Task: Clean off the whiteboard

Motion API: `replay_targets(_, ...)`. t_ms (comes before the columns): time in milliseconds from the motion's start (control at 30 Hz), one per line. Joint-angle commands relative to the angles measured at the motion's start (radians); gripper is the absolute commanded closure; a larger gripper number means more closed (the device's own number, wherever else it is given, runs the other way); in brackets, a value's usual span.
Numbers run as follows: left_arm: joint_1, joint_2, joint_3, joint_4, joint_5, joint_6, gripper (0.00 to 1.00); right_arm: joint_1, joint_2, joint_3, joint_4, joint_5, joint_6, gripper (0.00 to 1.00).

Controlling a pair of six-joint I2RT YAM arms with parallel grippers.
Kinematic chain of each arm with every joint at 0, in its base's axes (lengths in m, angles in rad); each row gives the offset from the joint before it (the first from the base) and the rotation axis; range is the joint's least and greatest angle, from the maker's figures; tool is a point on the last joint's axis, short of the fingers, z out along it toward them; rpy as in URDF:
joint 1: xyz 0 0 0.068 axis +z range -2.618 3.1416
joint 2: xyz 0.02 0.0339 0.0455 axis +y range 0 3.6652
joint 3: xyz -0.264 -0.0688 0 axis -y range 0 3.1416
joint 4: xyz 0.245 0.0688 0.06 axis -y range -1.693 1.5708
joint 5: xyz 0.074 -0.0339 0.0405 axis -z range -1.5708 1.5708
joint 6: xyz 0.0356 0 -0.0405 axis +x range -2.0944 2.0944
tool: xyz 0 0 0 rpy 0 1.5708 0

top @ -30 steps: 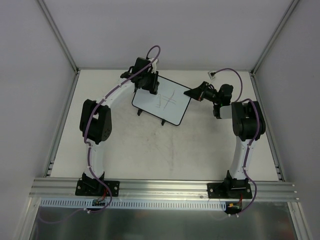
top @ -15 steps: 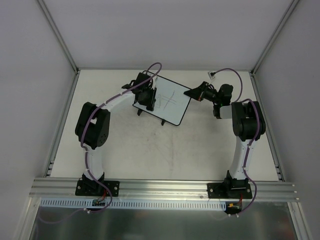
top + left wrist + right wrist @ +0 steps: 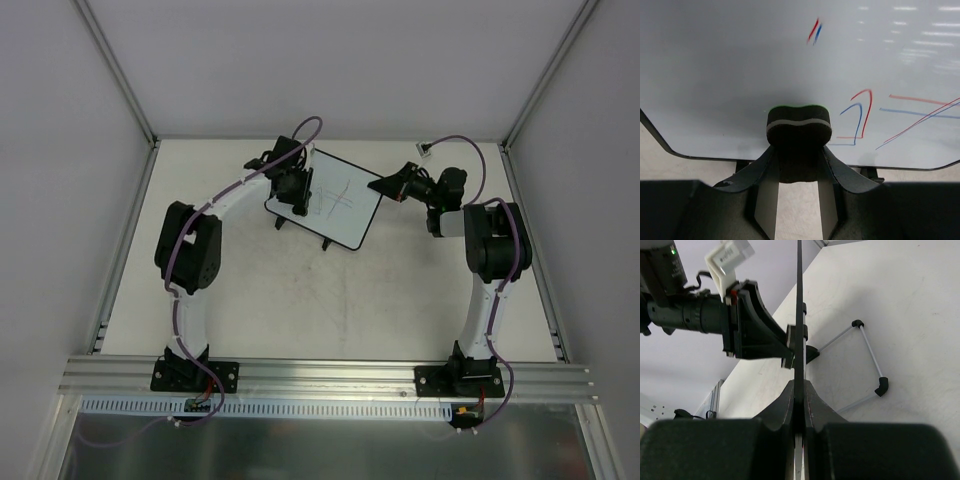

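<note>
The whiteboard (image 3: 345, 218) stands tilted on two black feet at the table's middle back, with thin pen lines (image 3: 335, 199) on its face. In the left wrist view the board (image 3: 730, 70) fills the upper part of the frame, and its red and blue lines (image 3: 860, 115) lie to the right. My left gripper (image 3: 298, 190) is shut on a dark eraser (image 3: 799, 126) with a green edge, pressed against the board's lower left area. My right gripper (image 3: 385, 187) is shut on the board's right edge (image 3: 799, 300), which is seen edge-on between its jaws.
The board's wire stand with black feet (image 3: 881, 385) rests on the table behind the board. My left gripper and its camera (image 3: 715, 315) show beyond the board in the right wrist view. Grey walls and metal rails (image 3: 130, 250) border the table.
My left gripper has moved from the board's upper left corner down onto its left face with the eraser. The right arm and the board have not moved.
</note>
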Motion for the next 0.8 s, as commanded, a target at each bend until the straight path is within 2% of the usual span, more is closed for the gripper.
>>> replay_targets(0, 0.01, 0.055, 0.157, 0.001, 0.018, 0.027, 1.0, 0.013, -0.087, 0.012, 0.118, -0.04, -0.044, 1.0)
replay_targets(400, 0.024, 0.192, 0.463, -0.135, 0.028, 0.053, 1.0, 0.026, -0.099, 0.006, 0.12, -0.083, -0.064, 1.0)
replay_targets(600, 0.067, 0.221, 0.534, -0.165, 0.095, 0.046, 1.0, 0.029, -0.105, 0.003, 0.121, -0.091, -0.069, 1.0)
replay_targets(767, 0.085, 0.23, 0.534, -0.194, 0.181, 0.036, 1.0, 0.029, -0.106, 0.004, 0.121, -0.097, -0.07, 1.0)
